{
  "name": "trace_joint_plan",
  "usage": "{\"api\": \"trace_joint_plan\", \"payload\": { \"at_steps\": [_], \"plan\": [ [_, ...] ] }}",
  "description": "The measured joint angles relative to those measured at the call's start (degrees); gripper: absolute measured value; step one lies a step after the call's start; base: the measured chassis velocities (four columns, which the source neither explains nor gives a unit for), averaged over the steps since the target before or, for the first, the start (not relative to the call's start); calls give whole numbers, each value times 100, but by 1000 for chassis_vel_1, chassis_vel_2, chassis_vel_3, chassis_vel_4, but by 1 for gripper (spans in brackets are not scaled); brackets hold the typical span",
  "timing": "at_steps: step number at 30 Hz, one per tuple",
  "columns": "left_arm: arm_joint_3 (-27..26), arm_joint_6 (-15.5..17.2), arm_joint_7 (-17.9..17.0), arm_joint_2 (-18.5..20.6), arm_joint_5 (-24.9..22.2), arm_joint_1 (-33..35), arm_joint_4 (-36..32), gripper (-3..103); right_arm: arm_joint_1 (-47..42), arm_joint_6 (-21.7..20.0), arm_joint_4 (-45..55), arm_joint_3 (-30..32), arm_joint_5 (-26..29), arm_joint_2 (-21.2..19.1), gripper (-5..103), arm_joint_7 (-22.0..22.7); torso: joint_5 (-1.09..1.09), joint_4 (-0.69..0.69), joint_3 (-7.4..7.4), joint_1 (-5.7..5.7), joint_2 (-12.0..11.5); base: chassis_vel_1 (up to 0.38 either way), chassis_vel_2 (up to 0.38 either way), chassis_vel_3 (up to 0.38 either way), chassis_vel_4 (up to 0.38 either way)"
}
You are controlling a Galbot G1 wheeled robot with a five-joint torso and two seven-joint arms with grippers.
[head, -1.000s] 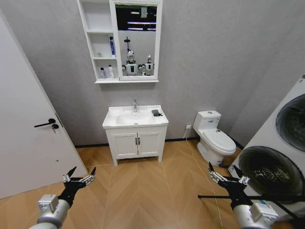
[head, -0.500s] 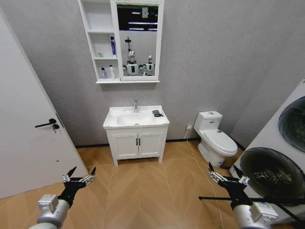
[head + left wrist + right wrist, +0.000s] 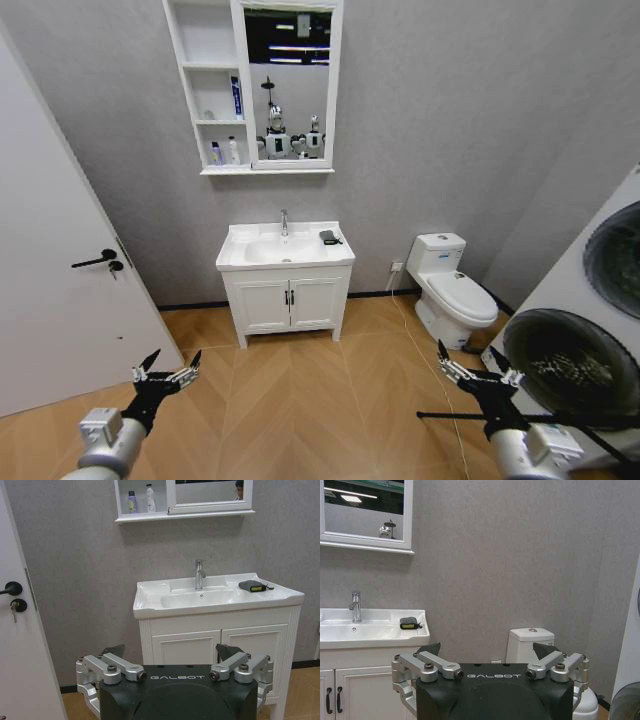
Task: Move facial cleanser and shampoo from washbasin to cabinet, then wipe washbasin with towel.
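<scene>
- The washbasin (image 3: 285, 250) stands far ahead against the grey wall, on top of a white vanity (image 3: 288, 299) with two doors.
- The towel (image 3: 328, 237) lies flat on the counter at the right side of the washbasin, to the right of the tap (image 3: 283, 221).
- The cabinet (image 3: 207, 85) hangs on the wall above the washbasin, joined to a mirror (image 3: 286, 84).
- A blue tube (image 3: 236, 97) stands on the middle shelf. Two small bottles (image 3: 224, 152) stand side by side on the bottom shelf.
- The left gripper (image 3: 166, 371) is held low over the wooden floor (image 3: 300, 410), pointing forward at the washbasin. Its fingers are spread wide and hold nothing.
- The right gripper (image 3: 474, 363) is held low on the other side, also pointing forward. Its fingers are spread wide too, with nothing in them.
- A white toilet (image 3: 450, 290) sits to the right of the vanity, and a white door (image 3: 50, 280) is on the left.
</scene>
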Motion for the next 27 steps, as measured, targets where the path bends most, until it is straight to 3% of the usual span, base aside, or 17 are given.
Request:
{"api": "trace_joint_plan", "payload": {
  "at_steps": [27],
  "plan": [
    [0,0,0,0,0,0,0,100,0,0,0,0,0,0,100,0,0,0,0,0,0,17,14,14,14]
  ]
}}
